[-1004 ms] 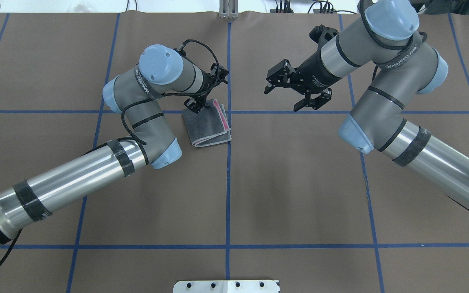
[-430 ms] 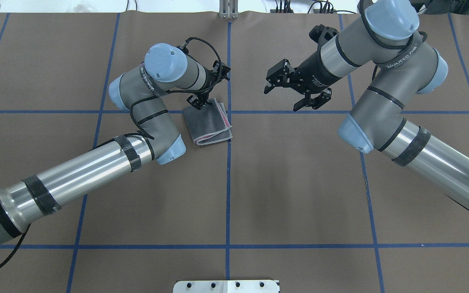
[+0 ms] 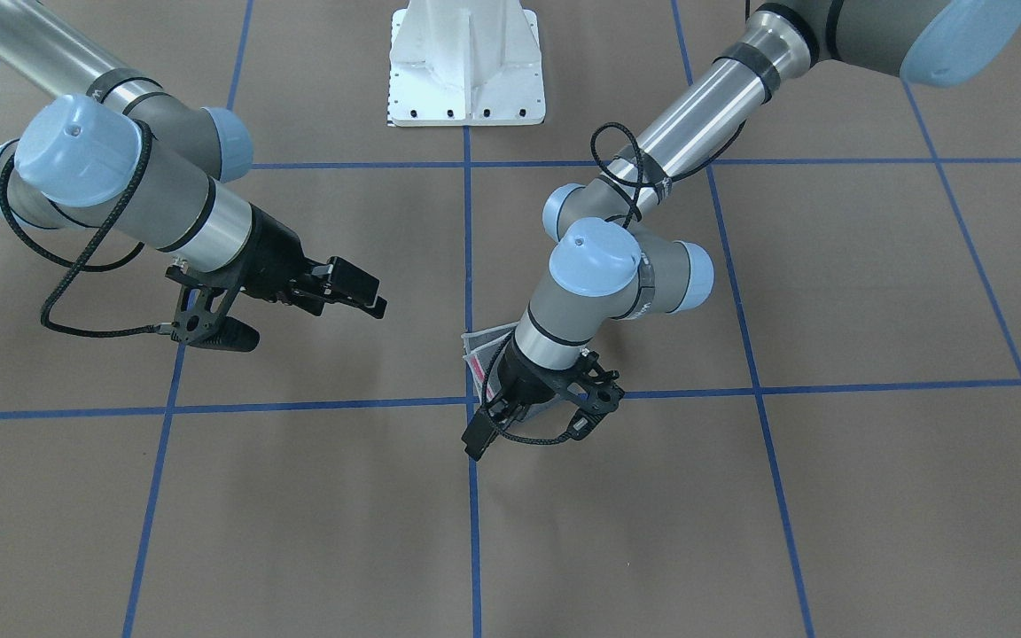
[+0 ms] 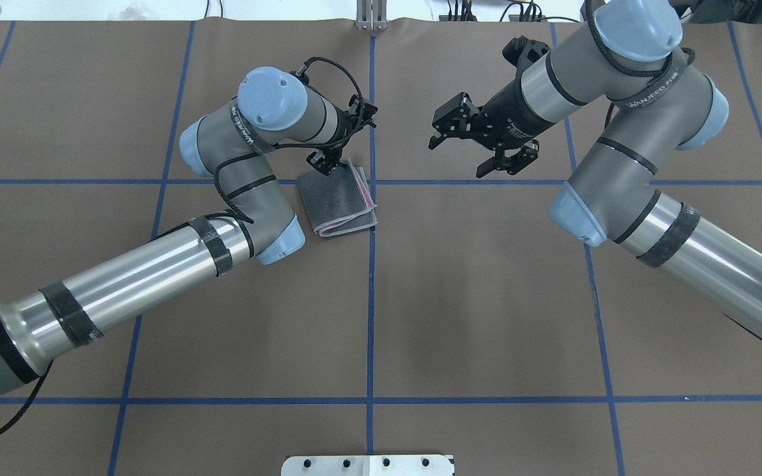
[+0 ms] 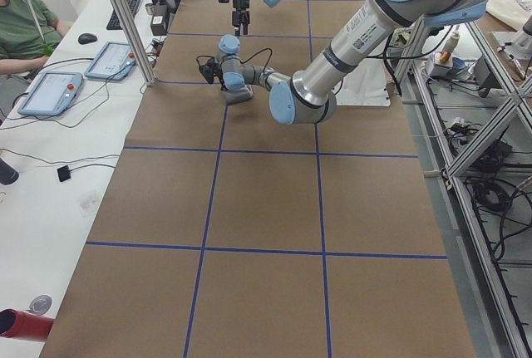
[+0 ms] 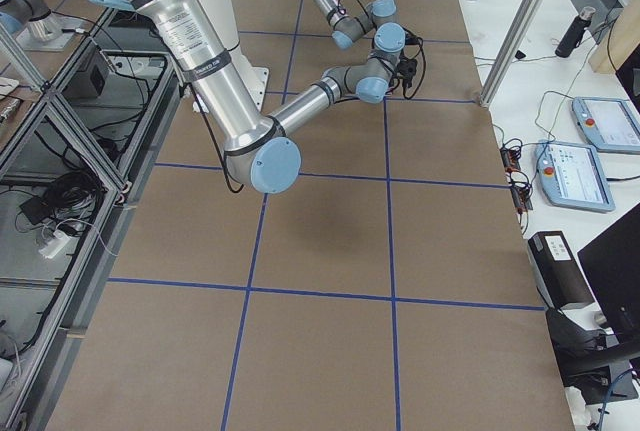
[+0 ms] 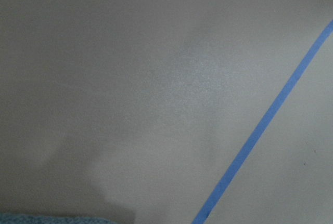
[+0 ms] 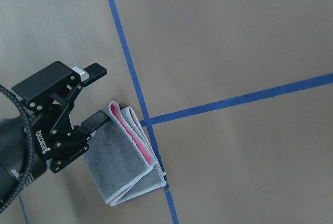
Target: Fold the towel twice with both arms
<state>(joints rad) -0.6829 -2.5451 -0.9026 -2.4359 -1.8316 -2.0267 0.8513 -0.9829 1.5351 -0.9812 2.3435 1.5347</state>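
I am working over one brown-papered table (image 4: 487,317) with two arms. My left arm (image 4: 136,284) is bending over the one towel (image 4: 336,201), and my right arm (image 4: 718,264) is hovering well apart. The towel is lying folded beside the blue tape crossing (image 4: 372,182), grey outward, pink peeping at its edges. It is looking soft, light and limp, so I am judging a hemmed corner the best hold. My left gripper (image 8: 101,95) is hanging spread at its far edge, and my right gripper (image 4: 457,158) is gaping empty.

My left arm (image 4: 136,281) and right arm (image 4: 718,261) — silver and grey tubes, light-blue joint caps (image 4: 272,98), looping black braided cables (image 4: 320,59).
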